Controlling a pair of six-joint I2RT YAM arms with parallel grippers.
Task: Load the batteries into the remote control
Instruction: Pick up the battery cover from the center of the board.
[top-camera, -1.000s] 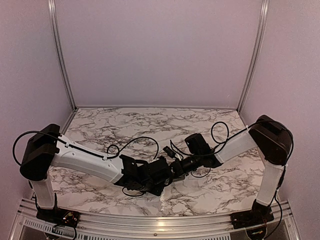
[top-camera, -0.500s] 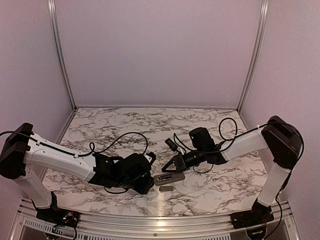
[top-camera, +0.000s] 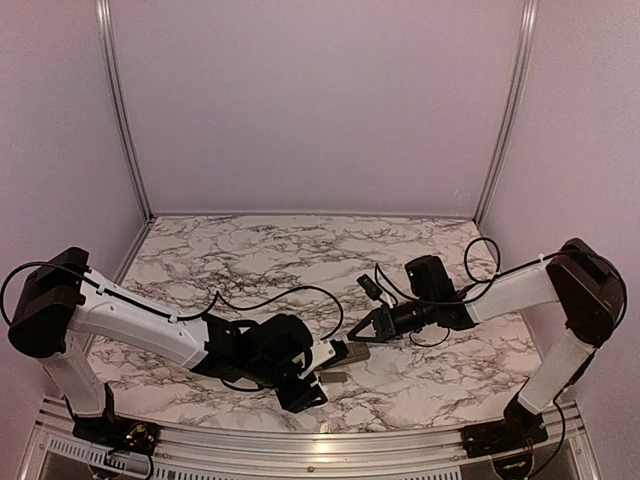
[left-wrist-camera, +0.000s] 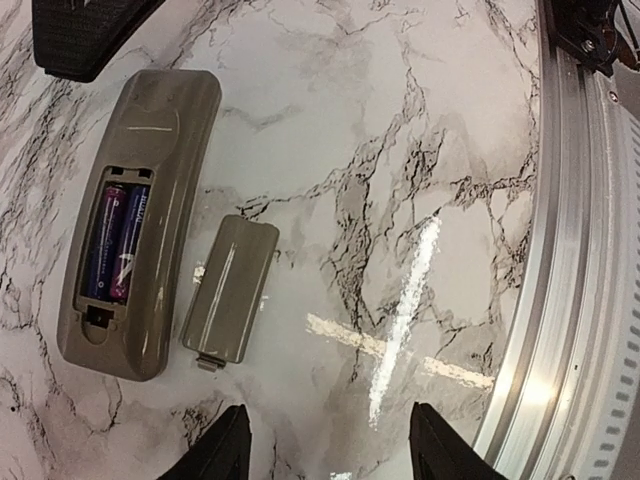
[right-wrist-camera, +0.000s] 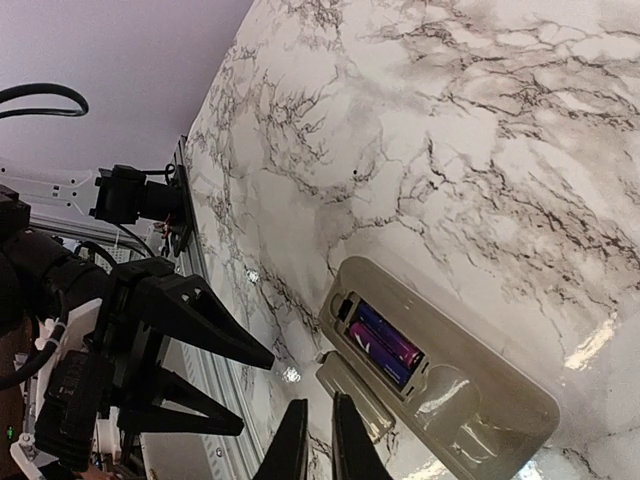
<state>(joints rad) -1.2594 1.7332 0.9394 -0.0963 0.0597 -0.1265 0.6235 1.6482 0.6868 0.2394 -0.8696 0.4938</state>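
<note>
The remote control (left-wrist-camera: 150, 130) lies back up on the marble table, its battery recess uncovered. Two purple batteries (left-wrist-camera: 115, 240) sit side by side in the recess. The loose tan-grey battery cover (left-wrist-camera: 230, 290) lies flat right beside the remote. My left gripper (left-wrist-camera: 330, 445) hovers open just short of the cover with nothing between its fingers. In the top view it (top-camera: 303, 385) is near the front edge, beside the cover (top-camera: 335, 377). My right gripper (right-wrist-camera: 318, 420) is shut and empty, pointing at the remote (right-wrist-camera: 440, 365) and cover (right-wrist-camera: 352, 398) from the right; the top view shows it (top-camera: 358, 335) beside the remote (top-camera: 347, 352).
An aluminium rail (left-wrist-camera: 580, 300) runs along the table's near edge, close to my left gripper. Black cables (top-camera: 270, 295) trail over the marble behind both arms. Pale walls with metal posts (top-camera: 125, 120) close off the back and sides.
Both grippers were bunched together over the remote. My left gripper has opened and drawn back towards the near edge. My right arm has risen a little and shifted slightly to the right.
</note>
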